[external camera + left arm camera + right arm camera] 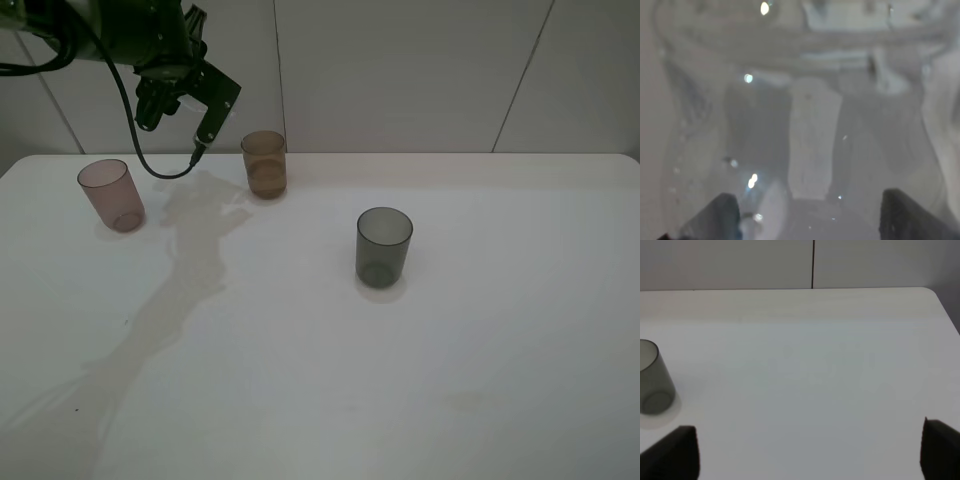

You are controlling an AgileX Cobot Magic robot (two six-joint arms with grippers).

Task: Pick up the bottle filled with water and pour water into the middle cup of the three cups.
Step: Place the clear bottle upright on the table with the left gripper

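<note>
Clear plastic of the bottle [815, 140] fills the left wrist view, gripped between the left fingers [715, 217]. The high view shows these raised above the far side of the tabletop [470, 380], between the pinkish-mauve cup [112, 195] and the middle cup [265, 163], the amber one. The smoky-grey cup [384, 247] stands upright well apart from both, nearer the centre, and the right fingers [675, 450] are spread wide above the tabletop with that cup just outside one of them.
</note>
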